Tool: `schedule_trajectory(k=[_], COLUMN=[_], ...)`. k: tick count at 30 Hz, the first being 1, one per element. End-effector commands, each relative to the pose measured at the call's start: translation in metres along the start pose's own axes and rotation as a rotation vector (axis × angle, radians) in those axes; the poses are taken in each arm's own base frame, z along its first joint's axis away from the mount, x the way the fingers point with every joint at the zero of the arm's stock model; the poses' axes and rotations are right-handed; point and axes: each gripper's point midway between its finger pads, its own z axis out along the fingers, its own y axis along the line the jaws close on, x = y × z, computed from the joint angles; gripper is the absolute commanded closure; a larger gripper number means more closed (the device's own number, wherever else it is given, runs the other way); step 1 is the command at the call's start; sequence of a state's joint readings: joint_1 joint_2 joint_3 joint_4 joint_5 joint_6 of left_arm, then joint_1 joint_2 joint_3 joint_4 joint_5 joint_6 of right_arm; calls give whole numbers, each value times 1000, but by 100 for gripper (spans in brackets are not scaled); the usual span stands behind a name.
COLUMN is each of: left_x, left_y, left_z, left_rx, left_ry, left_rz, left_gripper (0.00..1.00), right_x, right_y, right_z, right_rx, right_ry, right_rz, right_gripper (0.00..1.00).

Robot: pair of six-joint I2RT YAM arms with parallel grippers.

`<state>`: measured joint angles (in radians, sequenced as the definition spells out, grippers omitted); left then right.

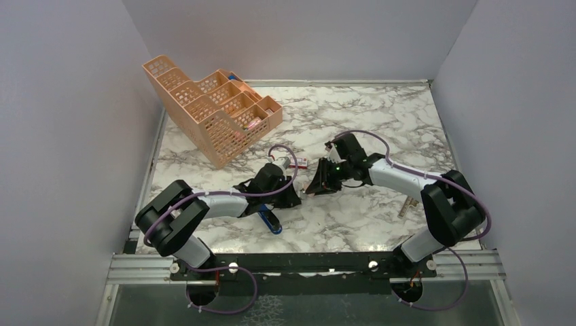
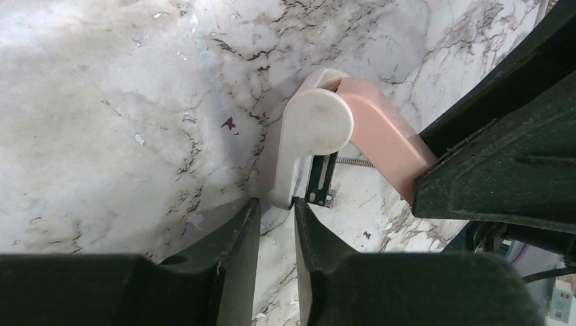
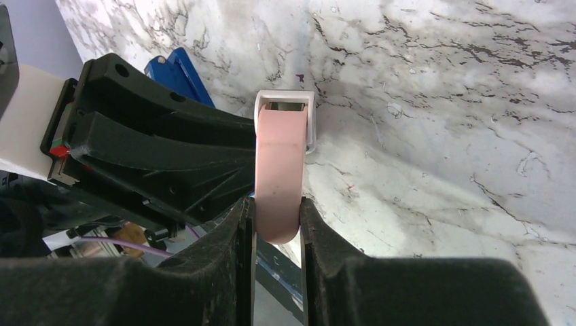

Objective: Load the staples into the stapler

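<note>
A pink-and-white stapler hangs hinged open between my two grippers. My right gripper [image 3: 278, 207] is shut on its pink top arm [image 3: 278, 163]. The white base [image 2: 309, 136] points down, with a black metal channel [image 2: 322, 180] and a thin spring [image 2: 353, 161] showing. My left gripper [image 2: 277, 210] is open by a narrow gap, and the end of the base sits right at its fingertips. A slim blue stapler [image 1: 270, 221] lies on the table under the left arm. A small greyish strip, seemingly the staples [image 1: 406, 207], lies just in front of the right forearm.
A peach mesh organiser [image 1: 210, 112] stands at the back left. A small red-and-white box [image 1: 299, 163] lies just behind the grippers. Grey walls enclose the marble table [image 1: 380, 115] on three sides.
</note>
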<state>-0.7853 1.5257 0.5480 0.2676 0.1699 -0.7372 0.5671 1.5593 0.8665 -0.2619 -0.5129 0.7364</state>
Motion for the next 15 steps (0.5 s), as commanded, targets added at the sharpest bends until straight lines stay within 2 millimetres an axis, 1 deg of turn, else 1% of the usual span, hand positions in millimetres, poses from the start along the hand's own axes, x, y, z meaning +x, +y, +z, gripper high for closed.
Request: schedule_trajectory(k=[1, 5, 9, 11, 15], left_x=[9, 7, -1, -7, -17], left_y=[1, -1, 2, 2, -2], left_z=[4, 6, 6, 5, 3], left_rx=[15, 22, 4, 3, 14], left_ry=[33, 24, -16, -42, -86], left_rz=[-20, -20, 3, 23, 70], left_gripper=[73, 72, 72, 74, 82], right_x=[1, 4, 8, 8, 10], right_y=[18, 15, 14, 13, 11], right_z=[-4, -3, -3, -3, -3], right_rx=[-94, -90, -92, -87, -83], right_ry=[39, 48, 61, 64, 75], right_rz=[-29, -22, -25, -31, -43], right_gripper=[81, 81, 81, 81, 81])
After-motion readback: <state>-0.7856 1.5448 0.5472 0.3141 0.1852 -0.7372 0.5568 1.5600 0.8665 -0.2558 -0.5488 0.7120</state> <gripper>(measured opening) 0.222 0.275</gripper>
